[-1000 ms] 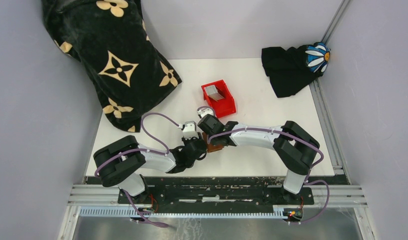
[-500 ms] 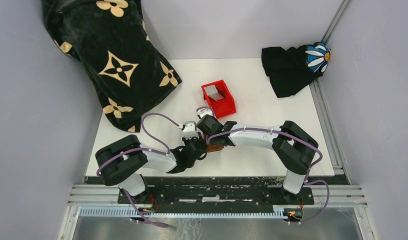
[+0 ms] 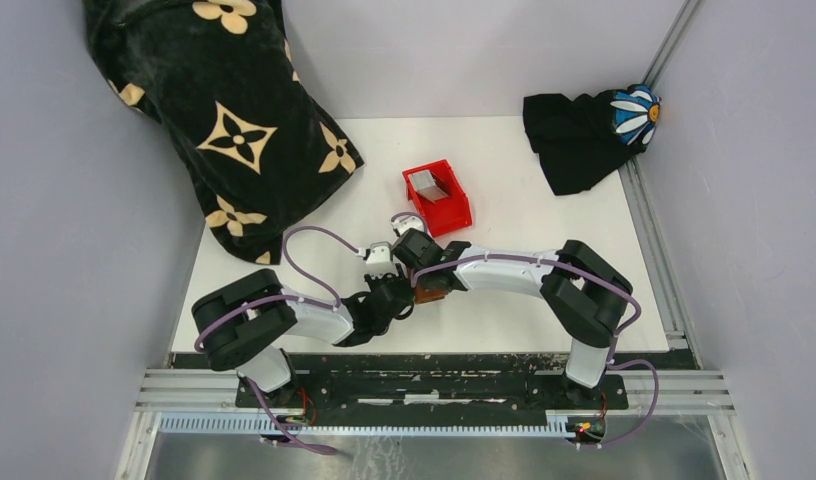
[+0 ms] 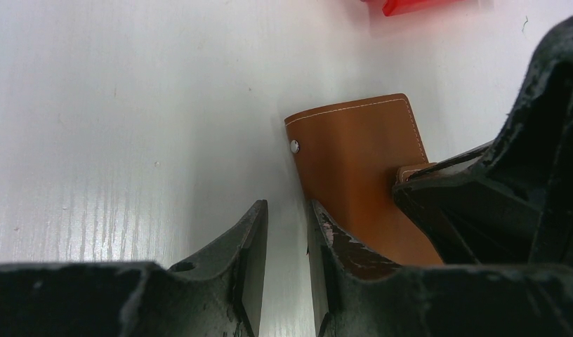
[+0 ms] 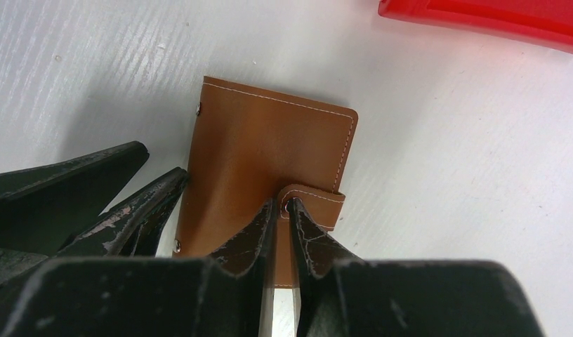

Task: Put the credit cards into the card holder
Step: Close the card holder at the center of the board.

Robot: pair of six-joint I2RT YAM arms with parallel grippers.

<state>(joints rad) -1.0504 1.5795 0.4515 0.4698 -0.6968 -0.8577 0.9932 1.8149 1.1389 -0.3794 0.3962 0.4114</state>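
White desk (image 3: 527, 321), grey walls. One brown card holder (image 5: 262, 151) lies flat and closed at the desk's front middle. Its long axis runs along the right gripper (image 5: 284, 209), whose jaws are nearly closed at the snap tab (image 5: 319, 203); grip unclear. The left gripper (image 4: 287, 210), slightly parted and empty, sits at its left edge. Grey credit cards (image 3: 427, 183) lean in one red bin (image 3: 454, 215).

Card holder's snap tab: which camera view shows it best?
The right wrist view. There the snap tab lies in clear view on the card holder, at the right gripper's fingertips. The left wrist view shows only its edge behind that gripper; the top view hides it under the arms.
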